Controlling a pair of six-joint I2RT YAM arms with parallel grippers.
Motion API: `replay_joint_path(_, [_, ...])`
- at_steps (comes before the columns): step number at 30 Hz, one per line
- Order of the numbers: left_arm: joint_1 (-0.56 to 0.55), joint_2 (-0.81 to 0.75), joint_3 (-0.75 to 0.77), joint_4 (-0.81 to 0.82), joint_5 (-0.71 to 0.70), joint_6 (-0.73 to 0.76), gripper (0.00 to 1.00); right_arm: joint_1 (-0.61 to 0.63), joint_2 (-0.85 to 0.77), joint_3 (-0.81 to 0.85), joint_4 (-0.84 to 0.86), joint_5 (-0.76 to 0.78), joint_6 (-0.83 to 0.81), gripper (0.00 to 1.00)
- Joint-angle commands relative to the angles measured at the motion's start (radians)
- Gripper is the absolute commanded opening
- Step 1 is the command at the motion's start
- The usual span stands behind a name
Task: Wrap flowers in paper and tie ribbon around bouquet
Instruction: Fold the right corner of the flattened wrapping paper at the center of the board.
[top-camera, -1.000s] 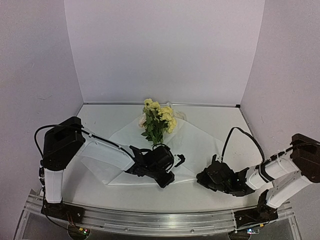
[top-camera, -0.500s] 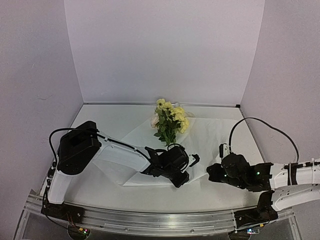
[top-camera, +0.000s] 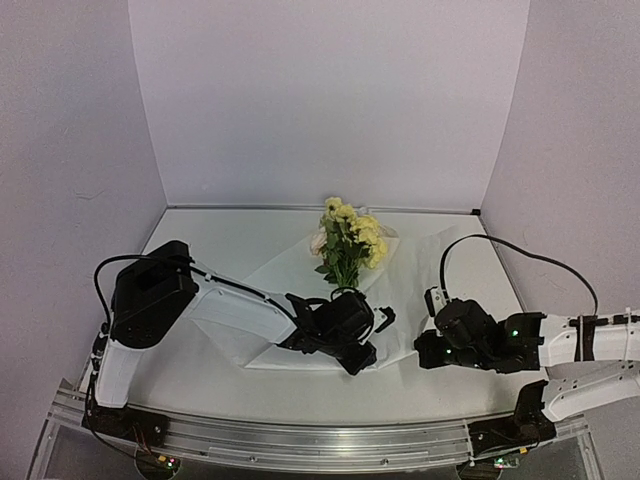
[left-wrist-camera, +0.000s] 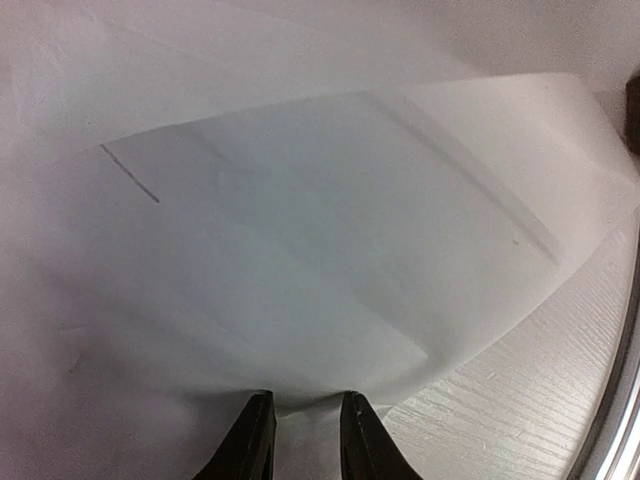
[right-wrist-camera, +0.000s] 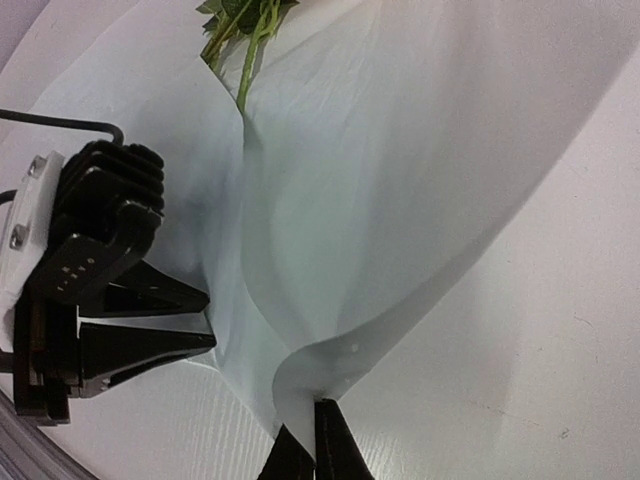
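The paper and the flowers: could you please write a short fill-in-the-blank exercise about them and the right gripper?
1. The flowers have blossoms of a pale ___ colour.
2. The white paper folds over their thin green ___.
3. The right gripper pinches an edge of the ___.
Missing words: yellow; stems; paper.

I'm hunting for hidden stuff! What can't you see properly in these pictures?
Ribbon: in no view.
Flowers: the right wrist view's top edge cuts off their yellow tops.
Stems: in the top view, lower ends hidden behind the left gripper.
Right gripper: fingertips too dark and small in the top view.
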Motion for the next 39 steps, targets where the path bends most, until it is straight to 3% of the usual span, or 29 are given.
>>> replay_joint_path(1, [0.022,-0.055,-0.001,0.007,-0.009,0.062,0.25,0.006,-0.008,0.022,-0.044,0.001,-0.026,0.0])
replay_joint_path(15, [0.043,0.089,0.198,-0.024,-0.036,0.225,0.23,0.006,-0.017,0.082,-0.15,-0.015,-0.066,0.0])
replay_joint_path(26, [0.054,0.151,0.222,-0.002,-0.001,0.233,0.22,0.006,-0.012,0.14,-0.242,-0.045,-0.114,0.0])
replay_joint_path(39, [0.13,-0.23,-0.063,0.109,0.078,0.009,0.31,0.006,0.014,0.18,-0.339,-0.029,-0.188,0.0])
